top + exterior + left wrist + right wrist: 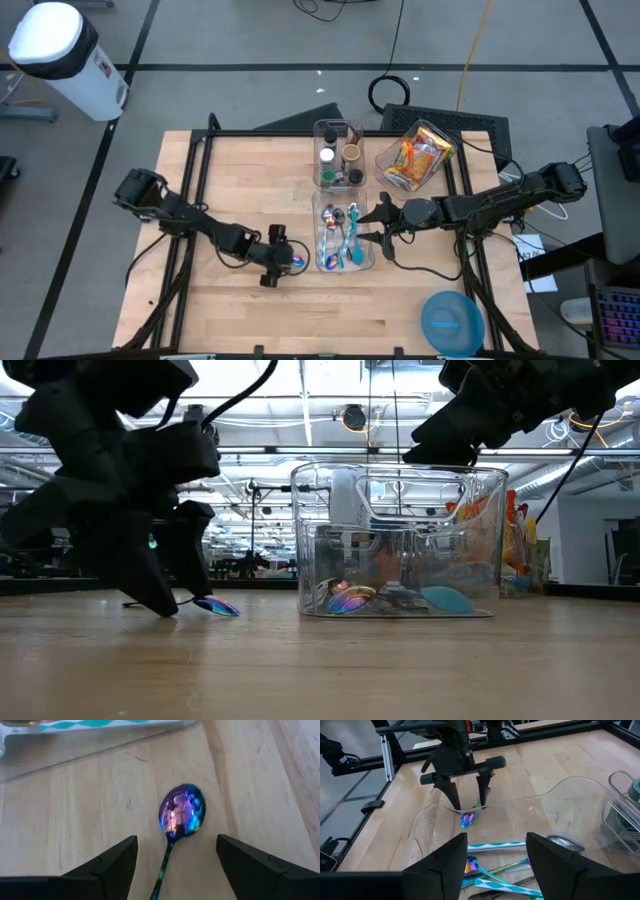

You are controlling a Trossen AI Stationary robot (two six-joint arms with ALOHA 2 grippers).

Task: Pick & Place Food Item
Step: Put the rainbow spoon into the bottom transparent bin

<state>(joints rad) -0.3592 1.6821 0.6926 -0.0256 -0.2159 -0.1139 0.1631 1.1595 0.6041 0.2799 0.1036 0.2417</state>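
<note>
spoon (pixel 181 815) lies on the tabletop (pixel 240 320) between the left claw's (pixel 176 857) parted fingers, seen from its wrist; the low view shows tips down. right claw (pixel 496 851), apart, hovers over the bin (pixel 555 800).

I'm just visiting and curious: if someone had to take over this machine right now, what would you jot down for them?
Left tool: open, low over the table, its fingers either side of the rainbow spoon, not gripping it. The spoon lies flat on the wood just outside the clear bin.
Right tool: open and empty, hovering over the clear bin, which holds several more spoons.
A second clear bin with small jars, a tub of snack packets and a blue bowl sit untouched.
Done: one spoon is out on the table.
Left: I cannot tell where it goes next; no food moved yet.
</note>
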